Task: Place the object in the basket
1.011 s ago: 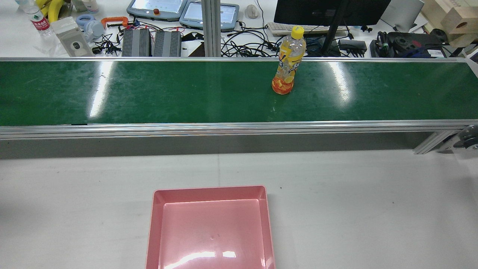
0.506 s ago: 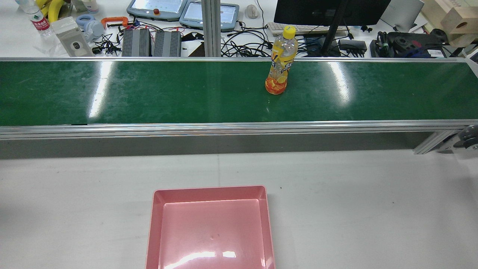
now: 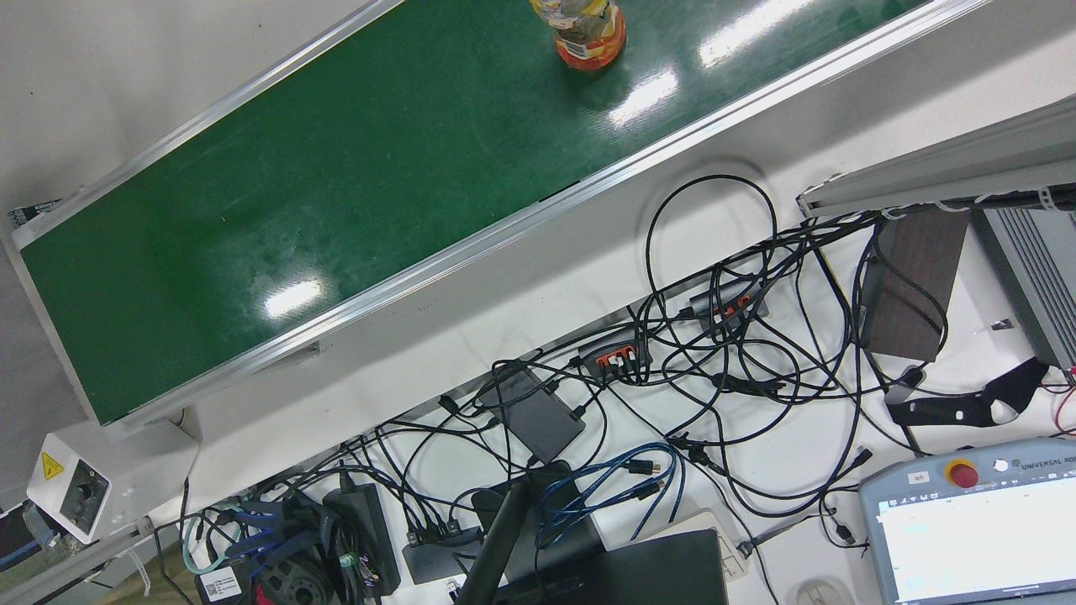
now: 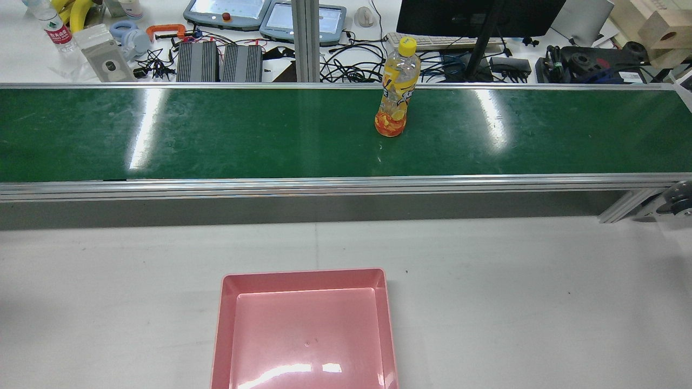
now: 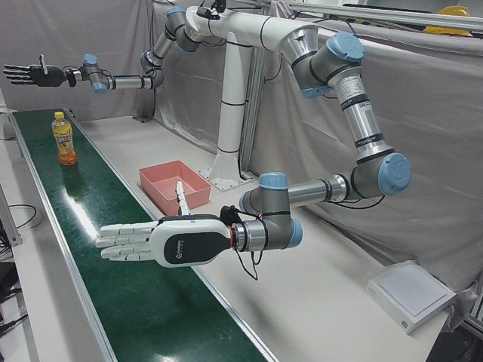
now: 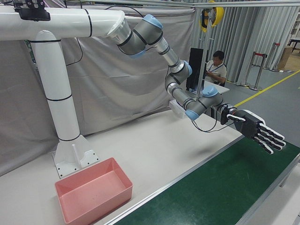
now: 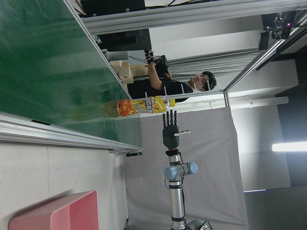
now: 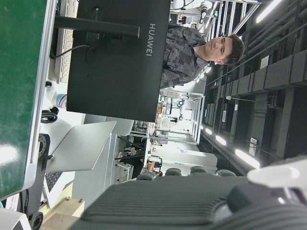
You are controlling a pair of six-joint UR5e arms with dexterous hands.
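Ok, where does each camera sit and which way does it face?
Front view: above the operators' side, looking down at cables and belt; no arms.
Rear view: high behind the arms, facing forward over basket, belt, bottle; no arms.
Left-front view: front corner, along the belt; left hand near, right hand far.
Right-front view: other front corner; left hand over belt.
Left hand view: sideways, toward bottle and right hand.
Right hand view: sideways, toward monitor; own hand at bottom.
Shared: front and rear both show bottle.
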